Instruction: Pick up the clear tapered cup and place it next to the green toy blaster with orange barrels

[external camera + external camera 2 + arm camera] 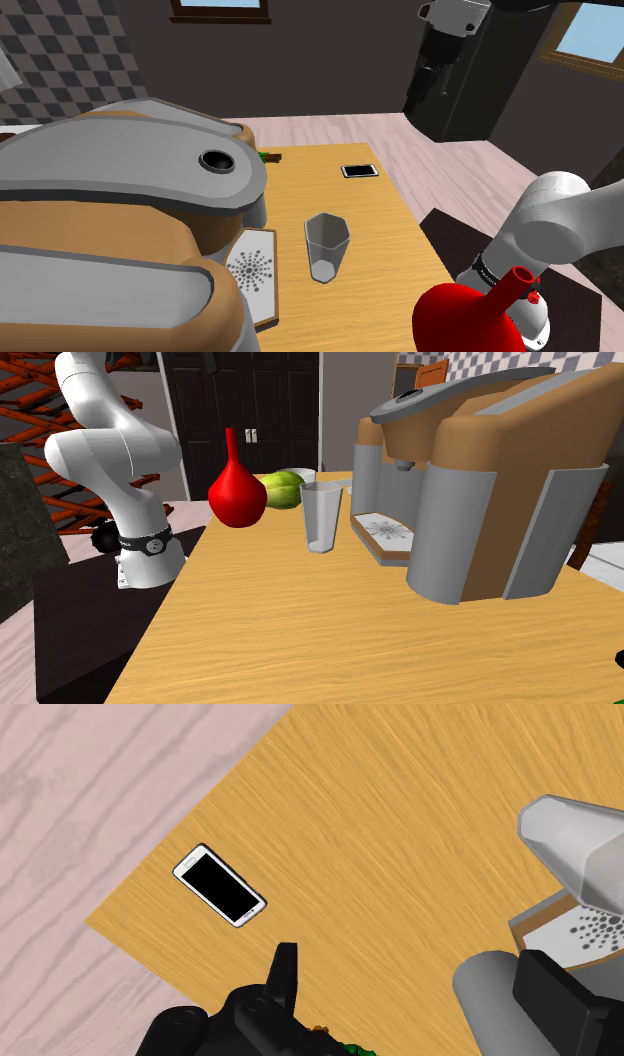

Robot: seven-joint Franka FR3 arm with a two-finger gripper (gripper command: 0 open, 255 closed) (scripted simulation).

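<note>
1. The pincer (410,966) hangs high above the surface (400,240), its two black fingers spread wide, with wood, part of the coffee machine and a bit of the green blaster in view between them.
2. The clear tapered cup (327,247) stands upright, mouth up, well below the pincer and off to one side, past the finger nearer the coffee machine (130,200). A phone (220,886) lies past the other finger.
3. I'd say the pincer must shift sideways over the cup, then drop along its upright axis.
4. The blaster (268,157), I take it, is the green sliver beside the machine.
</note>
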